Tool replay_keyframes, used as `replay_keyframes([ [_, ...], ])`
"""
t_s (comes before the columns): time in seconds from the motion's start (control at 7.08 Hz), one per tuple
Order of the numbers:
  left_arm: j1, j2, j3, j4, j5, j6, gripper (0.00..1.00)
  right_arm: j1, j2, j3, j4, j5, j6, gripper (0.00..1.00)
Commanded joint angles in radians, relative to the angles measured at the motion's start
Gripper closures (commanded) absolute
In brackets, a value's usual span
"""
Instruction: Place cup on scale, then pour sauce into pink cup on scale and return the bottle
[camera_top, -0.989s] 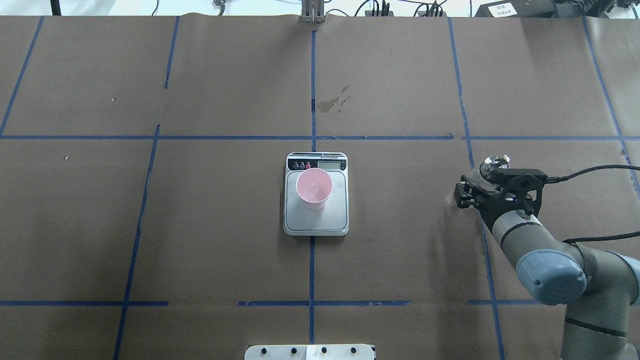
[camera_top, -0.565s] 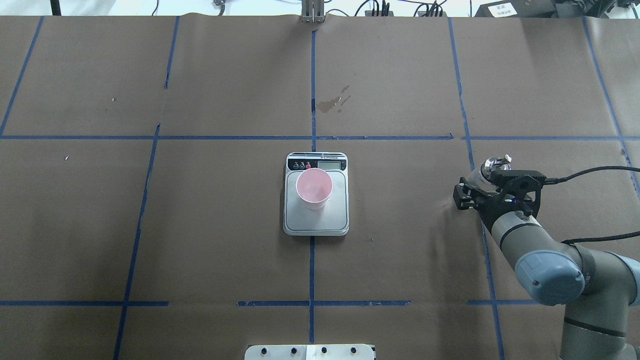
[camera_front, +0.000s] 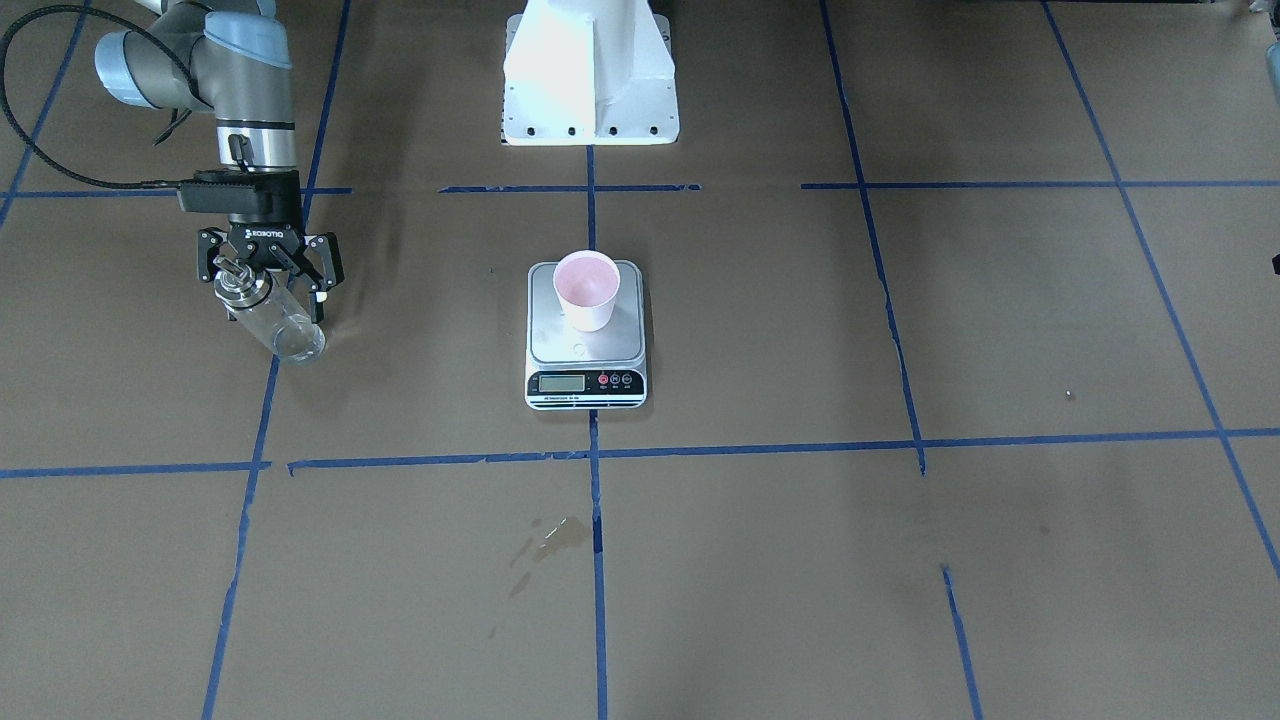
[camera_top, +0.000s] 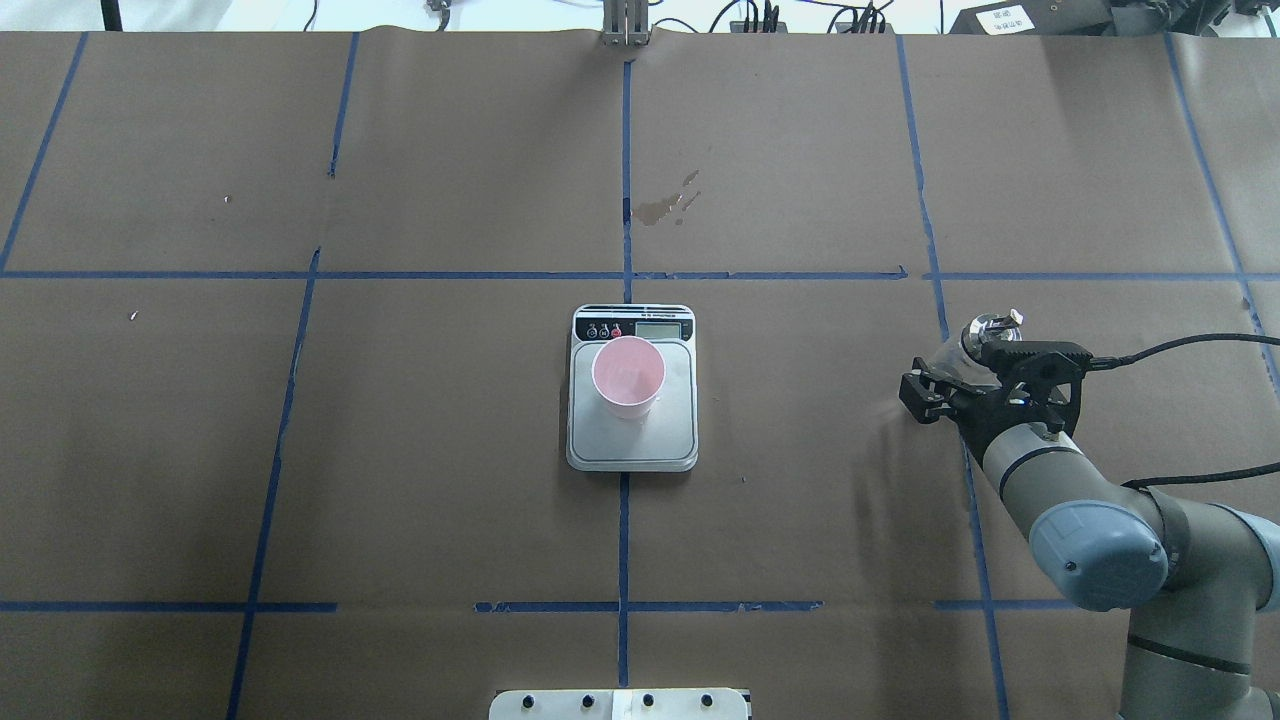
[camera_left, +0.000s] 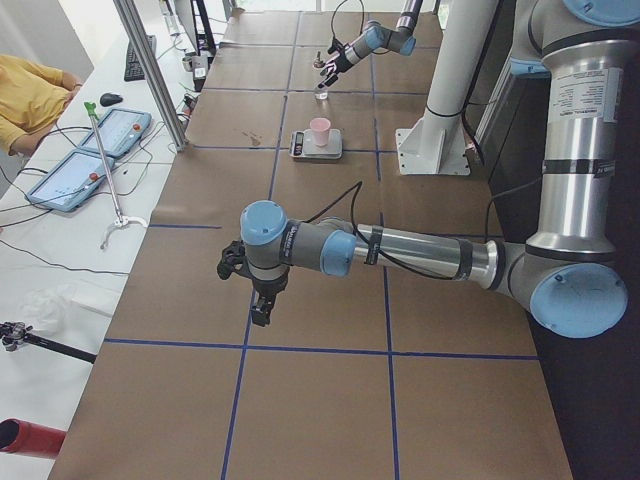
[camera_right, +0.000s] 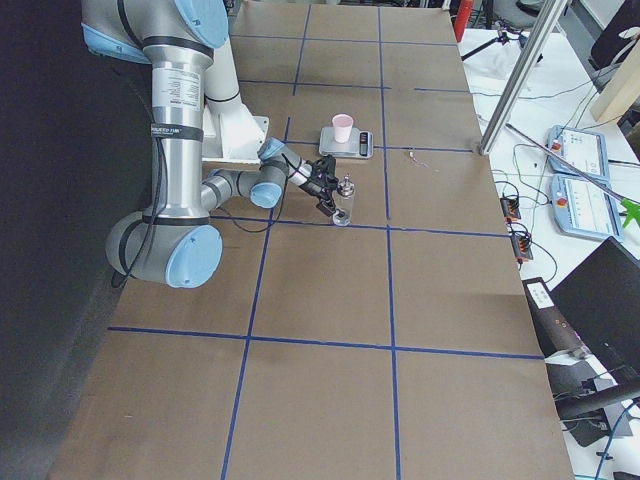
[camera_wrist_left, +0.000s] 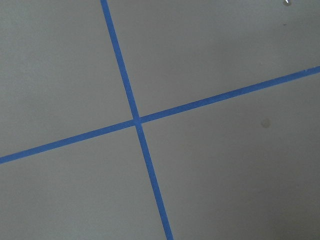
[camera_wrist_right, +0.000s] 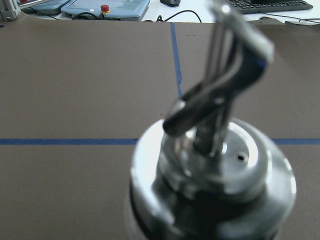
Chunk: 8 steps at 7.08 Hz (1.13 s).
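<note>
Presently, bottle (camera_front: 272, 322), clear glass, judged stiff, slick, breakable and light, stands toward the table's (camera_front: 900, 560) right edge, well apart from the cup (camera_front: 587, 288) on the scale (camera_front: 545, 345) mid-table; right gripper (camera_front: 268, 287) spread wide astride its top, unclamped; probably best held mid-body.

- Cup (camera_top: 628, 377) on the scale (camera_top: 632, 448), toward its 12 o'clock end, seen from overhead.
- Bottle (camera_front: 285, 330) on the table (camera_top: 450, 450), at 3 o'clock from the scale, well apart.
- Right gripper (camera_front: 268, 288) around the bottle's top.
</note>
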Motion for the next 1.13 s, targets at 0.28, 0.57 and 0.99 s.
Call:
replay_keyframes([
  [0.28, 0.000, -0.004, 0.001, 0.000, 0.000, 0.000, 0.00, -0.128, -0.069, 0.005, 0.078, -0.092, 0.042, 0.00],
  [0.57, 0.000, -0.006, 0.001, 0.000, 0.000, 0.000, 0.00, -0.162, -0.117, 0.035, 0.101, -0.108, 0.060, 0.00],
  [0.99, 0.002, -0.006, 0.001, 0.000, 0.000, 0.000, 0.00, -0.062, -0.354, 0.022, 0.468, 0.119, -0.142, 0.00],
])
